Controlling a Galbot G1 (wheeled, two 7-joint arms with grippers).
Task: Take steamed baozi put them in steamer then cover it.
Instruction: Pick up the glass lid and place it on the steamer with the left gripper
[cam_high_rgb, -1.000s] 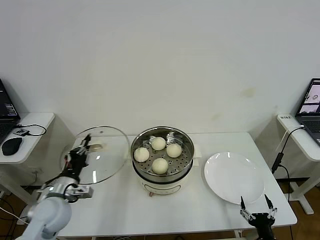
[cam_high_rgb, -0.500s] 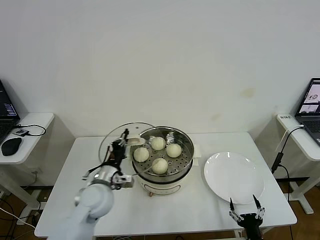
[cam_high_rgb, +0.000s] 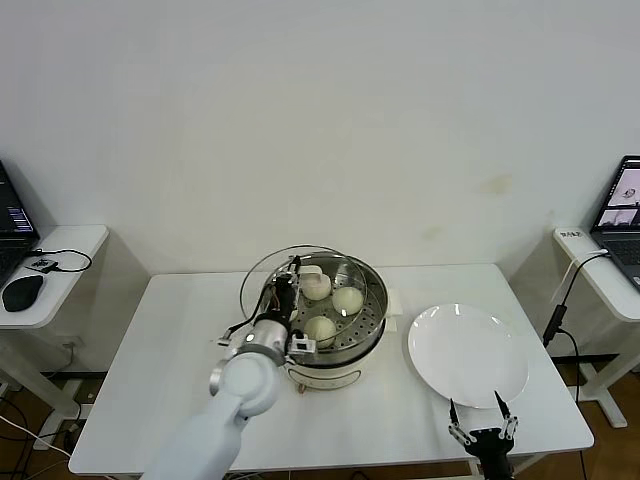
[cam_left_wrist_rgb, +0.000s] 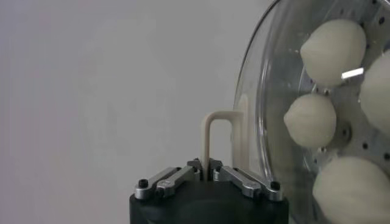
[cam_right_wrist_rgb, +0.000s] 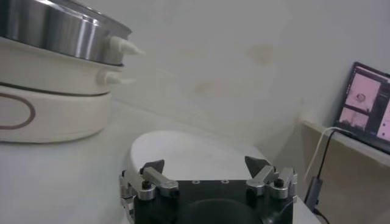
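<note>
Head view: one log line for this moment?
phase: covering | left gripper: shut on cover handle, over steamer, offset left | baozi: in steamer | right gripper: open, idle near plate

Baozi (cam_high_rgb: 347, 299) in steamer (cam_high_rgb: 372, 330); glass cover (cam_high_rgb: 262, 272) tilted above

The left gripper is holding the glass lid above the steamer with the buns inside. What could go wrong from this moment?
1. The cover is off-centre toward the robot's left; lowered now, its rim could catch the steamer edge.
2. The left gripper pinches only the thin handle, so the cover might swing or slip.
3. A tilted cover might press a baozi.
</note>
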